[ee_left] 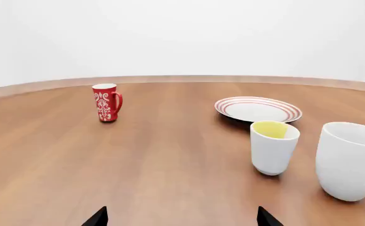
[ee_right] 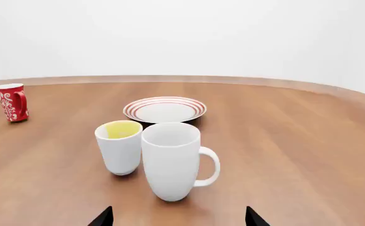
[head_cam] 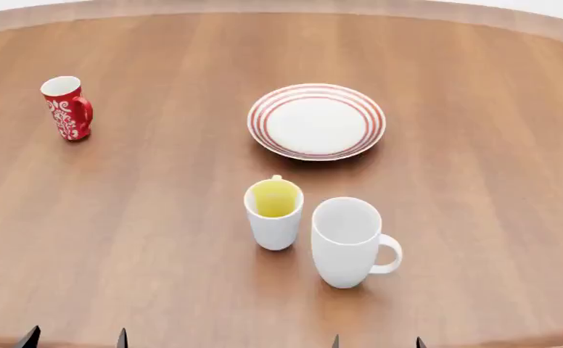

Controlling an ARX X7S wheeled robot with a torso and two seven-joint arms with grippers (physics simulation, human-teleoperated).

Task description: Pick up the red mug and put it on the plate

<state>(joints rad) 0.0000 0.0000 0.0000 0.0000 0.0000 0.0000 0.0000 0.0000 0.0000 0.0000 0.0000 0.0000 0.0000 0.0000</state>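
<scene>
The red mug (head_cam: 67,107) with white floral pattern stands upright at the table's far left; it also shows in the left wrist view (ee_left: 107,102) and the right wrist view (ee_right: 11,102). The plate (head_cam: 316,121), white with red rings, lies at the middle far side and shows in both wrist views (ee_left: 258,109) (ee_right: 164,109). My left gripper (head_cam: 75,339) (ee_left: 181,217) is open and empty at the near edge, far from the red mug. My right gripper (head_cam: 376,342) (ee_right: 177,217) is open and empty, just short of the large white mug.
A white mug with yellow inside (head_cam: 273,213) and a larger plain white mug (head_cam: 350,241) stand side by side between the grippers and the plate. The round wooden table (head_cam: 146,217) stretches to all sides.
</scene>
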